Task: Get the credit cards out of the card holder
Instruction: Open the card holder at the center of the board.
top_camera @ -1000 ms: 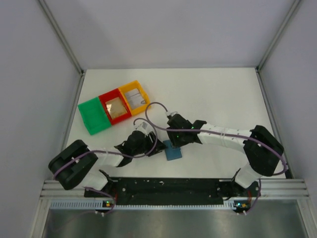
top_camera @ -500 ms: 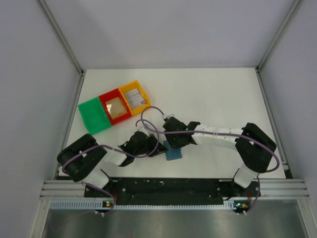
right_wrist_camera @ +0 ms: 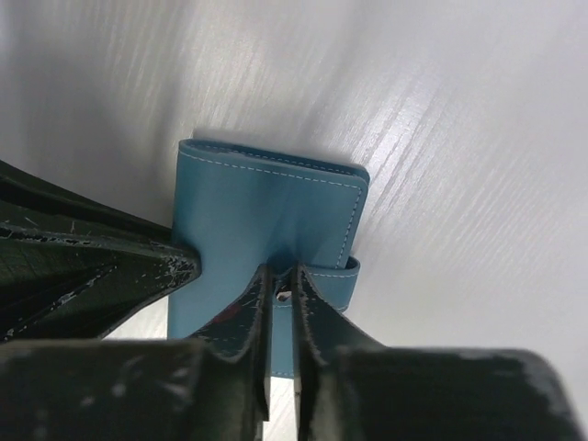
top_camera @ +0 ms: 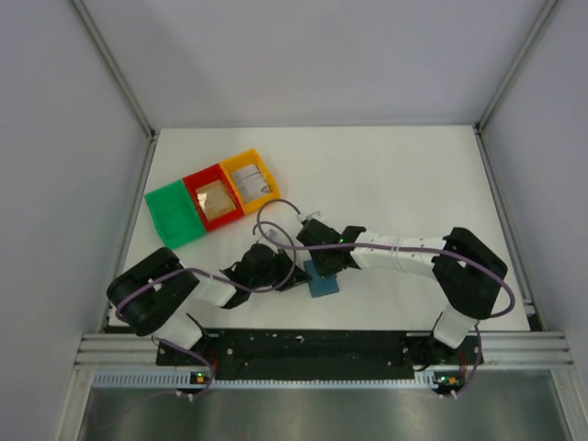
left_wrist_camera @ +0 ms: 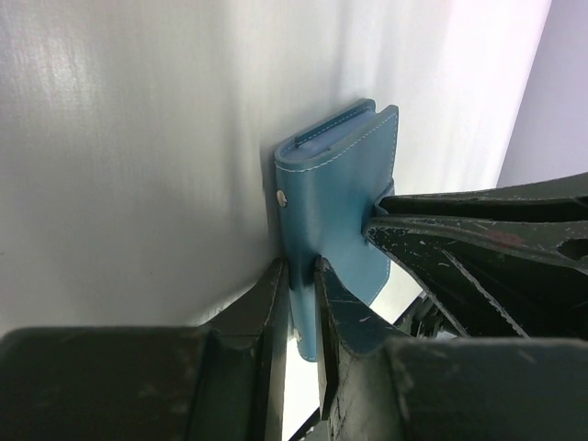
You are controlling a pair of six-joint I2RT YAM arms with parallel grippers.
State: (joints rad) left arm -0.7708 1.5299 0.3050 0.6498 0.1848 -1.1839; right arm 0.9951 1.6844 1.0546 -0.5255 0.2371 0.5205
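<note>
The card holder [top_camera: 322,281] sits near the table's [top_camera: 395,175] near edge, about midway along it. Open white surface stretches to the far and right edges, and 3 trays [top_camera: 213,197] stand toward the left edge. The holder is folded blue leather with pale stitching and a snap. The left gripper [left_wrist_camera: 301,276] pinches the holder's folded side. The right gripper [right_wrist_camera: 281,280] pinches the strap's snap end.

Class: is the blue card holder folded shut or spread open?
Folded shut: the card holder has its panels together in both wrist views.
</note>
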